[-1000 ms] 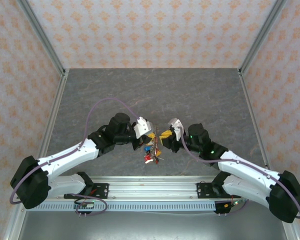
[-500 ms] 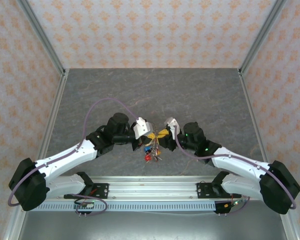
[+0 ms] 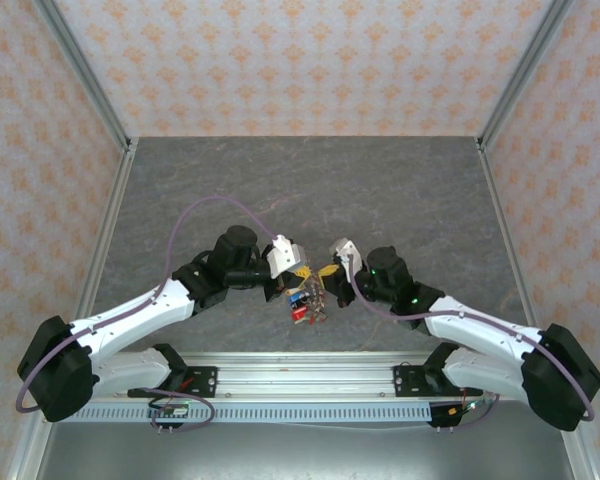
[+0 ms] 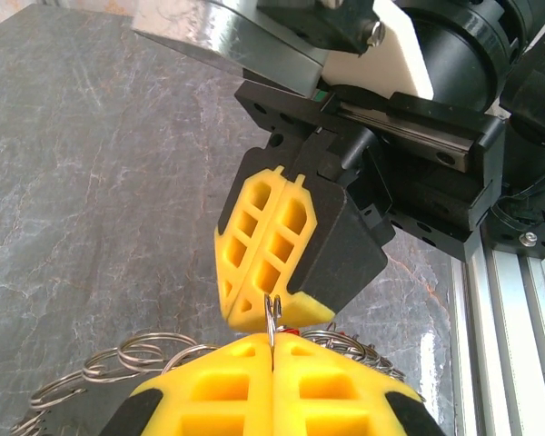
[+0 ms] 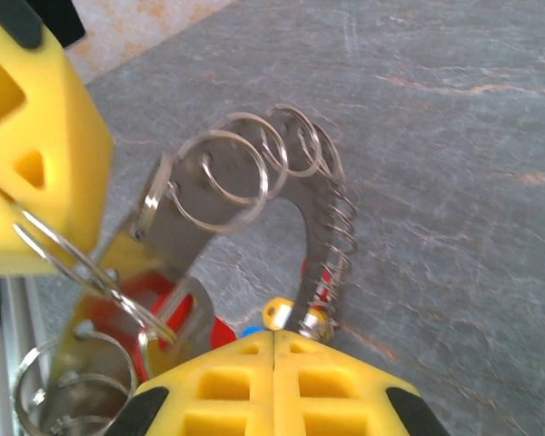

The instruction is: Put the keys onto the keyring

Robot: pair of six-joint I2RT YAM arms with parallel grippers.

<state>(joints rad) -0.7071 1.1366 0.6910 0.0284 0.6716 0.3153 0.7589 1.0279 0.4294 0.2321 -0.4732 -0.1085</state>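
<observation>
Threading step: left claw [image 4: 272, 350] pinches thin wire loop [image 4: 271, 313] on grey flat metal keyring [image 5: 177, 245]; right claw [image 5: 274, 341] closed beside it, empty (apparently). Next: slide red-tagged keys [image 3: 299, 313] on.

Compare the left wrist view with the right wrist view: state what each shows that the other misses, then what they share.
Left wrist: the right end effector seen from outside with its black mount. Right wrist: the keyring as a flat plate, red keys and a yellow bead. Both: wire loops, the grey table, the aluminium rail, and the left end effector shut on one loop.
</observation>
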